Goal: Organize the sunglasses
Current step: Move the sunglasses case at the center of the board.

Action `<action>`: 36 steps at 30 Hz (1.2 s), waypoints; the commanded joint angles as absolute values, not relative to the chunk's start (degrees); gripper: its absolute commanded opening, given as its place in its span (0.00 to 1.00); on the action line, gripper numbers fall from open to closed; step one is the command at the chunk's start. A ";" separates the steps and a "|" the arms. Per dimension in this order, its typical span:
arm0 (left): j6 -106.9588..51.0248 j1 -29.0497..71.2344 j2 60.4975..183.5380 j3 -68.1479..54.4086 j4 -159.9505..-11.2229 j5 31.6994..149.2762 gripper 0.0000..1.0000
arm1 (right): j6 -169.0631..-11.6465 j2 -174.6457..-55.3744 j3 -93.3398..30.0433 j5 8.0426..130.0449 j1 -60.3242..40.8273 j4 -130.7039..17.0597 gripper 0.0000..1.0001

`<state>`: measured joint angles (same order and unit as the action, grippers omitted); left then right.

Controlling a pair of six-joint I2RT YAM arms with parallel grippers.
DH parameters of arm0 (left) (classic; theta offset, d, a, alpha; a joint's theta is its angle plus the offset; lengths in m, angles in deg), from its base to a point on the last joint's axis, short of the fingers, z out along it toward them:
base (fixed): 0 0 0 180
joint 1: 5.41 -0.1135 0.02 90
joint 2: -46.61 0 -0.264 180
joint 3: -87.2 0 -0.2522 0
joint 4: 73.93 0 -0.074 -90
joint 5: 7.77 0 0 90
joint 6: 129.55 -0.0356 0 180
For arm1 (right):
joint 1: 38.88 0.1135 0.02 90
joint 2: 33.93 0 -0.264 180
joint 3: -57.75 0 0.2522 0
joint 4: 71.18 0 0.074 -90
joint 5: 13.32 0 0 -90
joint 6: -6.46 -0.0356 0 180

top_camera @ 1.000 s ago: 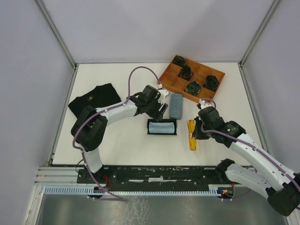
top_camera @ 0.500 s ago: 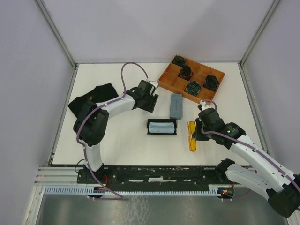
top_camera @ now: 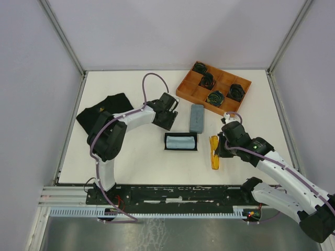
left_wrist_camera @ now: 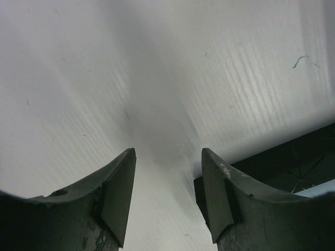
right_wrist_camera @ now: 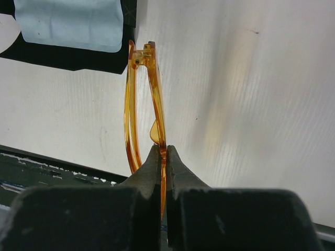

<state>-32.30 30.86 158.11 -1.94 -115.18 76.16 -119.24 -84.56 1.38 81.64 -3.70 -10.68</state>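
The translucent orange-yellow sunglasses (top_camera: 214,153) are folded and lie right of the open black case. My right gripper (top_camera: 220,148) is shut on their frame. In the right wrist view the fingers pinch one orange rim (right_wrist_camera: 157,99) at the gripper (right_wrist_camera: 163,152), with the glasses pointing toward the case. My left gripper (top_camera: 167,121) is open and empty over bare table, just up and left of the black case. In the left wrist view it (left_wrist_camera: 166,193) shows only white table between the jaws. The red sunglasses are out of view.
An open black case (top_camera: 181,149) holds a light blue cloth (top_camera: 181,141); its corner shows in the left wrist view (left_wrist_camera: 282,167). A closed grey-blue case (top_camera: 196,118) lies behind it. A wooden divided tray (top_camera: 189,92) stands far right, and a black cloth (top_camera: 104,111) lies left.
My left gripper has pulled back from the open black case toward the far left. My right gripper has stayed shut on the orange-yellow sunglasses in the same place.
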 commanded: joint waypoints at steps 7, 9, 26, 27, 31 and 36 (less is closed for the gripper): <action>-31.76 33.09 157.48 -2.69 -118.12 74.93 0.58 | -119.66 -83.76 1.53 80.87 -3.81 -13.68 0.00; -31.56 33.16 156.77 -3.43 -118.41 75.00 0.58 | -119.66 -83.76 1.53 80.53 -3.78 -13.72 0.00; -28.02 38.54 150.78 -12.95 -118.19 77.00 0.56 | -121.18 -83.24 1.30 78.37 -3.80 -14.52 0.00; -27.72 39.08 150.61 -13.29 -118.19 77.10 0.56 | -121.35 -83.24 1.34 78.36 -3.77 -14.69 0.00; -26.49 41.79 149.53 -14.82 -118.03 77.81 0.56 | -122.37 -82.87 1.80 78.34 -3.81 -15.46 0.00; -25.27 46.14 149.05 -16.11 -117.96 78.35 0.56 | -125.25 -80.78 3.09 79.29 -3.78 -17.02 0.00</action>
<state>-28.50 42.97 150.16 -14.55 -117.60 76.82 -122.17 -83.27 2.40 78.60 -3.70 -13.54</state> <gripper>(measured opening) 0.559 0.015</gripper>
